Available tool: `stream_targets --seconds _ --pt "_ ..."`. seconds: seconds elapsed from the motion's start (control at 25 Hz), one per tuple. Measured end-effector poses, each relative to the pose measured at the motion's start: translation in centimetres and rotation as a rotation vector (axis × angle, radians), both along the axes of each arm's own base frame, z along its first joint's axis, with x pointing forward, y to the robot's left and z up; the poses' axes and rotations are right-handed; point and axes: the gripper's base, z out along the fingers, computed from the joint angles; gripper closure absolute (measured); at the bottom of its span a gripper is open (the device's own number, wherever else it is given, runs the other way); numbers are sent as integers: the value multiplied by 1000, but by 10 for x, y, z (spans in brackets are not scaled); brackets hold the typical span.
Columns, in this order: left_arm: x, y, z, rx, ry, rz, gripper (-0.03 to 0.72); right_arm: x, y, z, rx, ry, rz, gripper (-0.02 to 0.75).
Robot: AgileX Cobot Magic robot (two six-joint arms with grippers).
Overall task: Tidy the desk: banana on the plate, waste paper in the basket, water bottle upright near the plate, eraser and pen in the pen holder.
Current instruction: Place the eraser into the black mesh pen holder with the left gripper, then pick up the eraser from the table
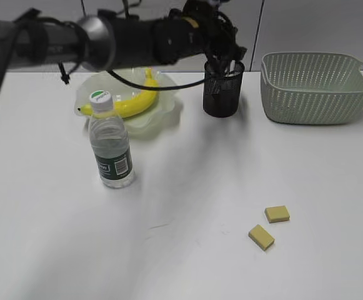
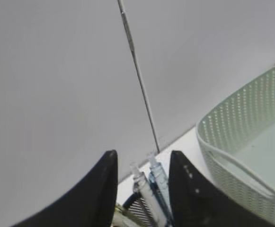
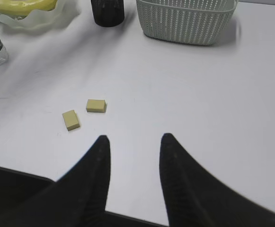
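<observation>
The banana (image 1: pixel 134 103) lies in the pale green plate (image 1: pixel 162 122). The water bottle (image 1: pixel 110 150) stands upright in front of the plate. My left gripper (image 1: pixel 222 56) hangs over the black mesh pen holder (image 1: pixel 222 94). In the left wrist view its jaws (image 2: pixel 142 163) are apart, with two pens (image 2: pixel 151 189) standing between them in the holder. Two yellow erasers (image 1: pixel 277 214) (image 1: pixel 261 237) lie on the desk at front right. My right gripper (image 3: pixel 135 139) is open and empty above the desk, nearer than the erasers (image 3: pixel 96 105). No waste paper shows.
The sage-green basket (image 1: pixel 315 87) stands at the back right, right of the pen holder; its inside shows bare in the left wrist view (image 2: pixel 241 142). The left arm stretches across the back over the plate. The white wall runs close behind.
</observation>
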Motion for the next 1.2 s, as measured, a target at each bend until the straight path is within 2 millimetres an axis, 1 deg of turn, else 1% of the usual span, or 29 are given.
stream_targets --seconds 0.04,0.12,0.2,0.32,0.4,0.44,0.56,0.6,0.64,0.72,0.76,0.8,0.84,0.88,0.96,1.04,1.08,1.2 --pt "-5 1 11 -3 54 -14 433 0 0 0 0 0 0 449" --pt "-18 6 39 17 173 -67 456 0 0 0 0 0 0 449" --pt "-32 15 61 54 274 -122 465 0 0 0 0 0 0 449" --pt "-51 32 85 142 406 -195 469 0 0 0 0 0 0 449" --pt "-66 49 101 197 455 -214 470 0 0 0 0 0 0 449" --pt "-73 58 104 221 476 -206 470 0 0 0 0 0 0 449" --pt "-105 95 124 253 493 -137 470 0 0 0 0 0 0 449" --pt "-117 108 123 261 516 -103 470 0 0 0 0 0 0 449" --pt "-133 123 130 251 518 -70 470 0 0 0 0 0 0 449" --pt "-171 153 131 236 539 -15 470 0 0 0 0 0 0 449" --pt "-189 166 125 232 563 11 470 0 0 0 0 0 0 449" --pt "-209 181 128 215 554 30 470 0 0 0 0 0 0 449" --pt "-230 196 124 201 559 50 470 0 0 0 0 0 0 449" --pt "-247 208 117 199 574 70 470 0 0 0 0 0 0 449" --pt "-283 234 113 170 567 107 467 0 0 0 0 0 0 449" --pt "-313 255 106 151 571 134 451 0 0 0 0 0 0 449" --pt "-330 267 108 132 545 135 433 0 0 0 0 0 0 449" --pt "-363 289 102 120 542 138 371 0 0 0 0 0 0 449"
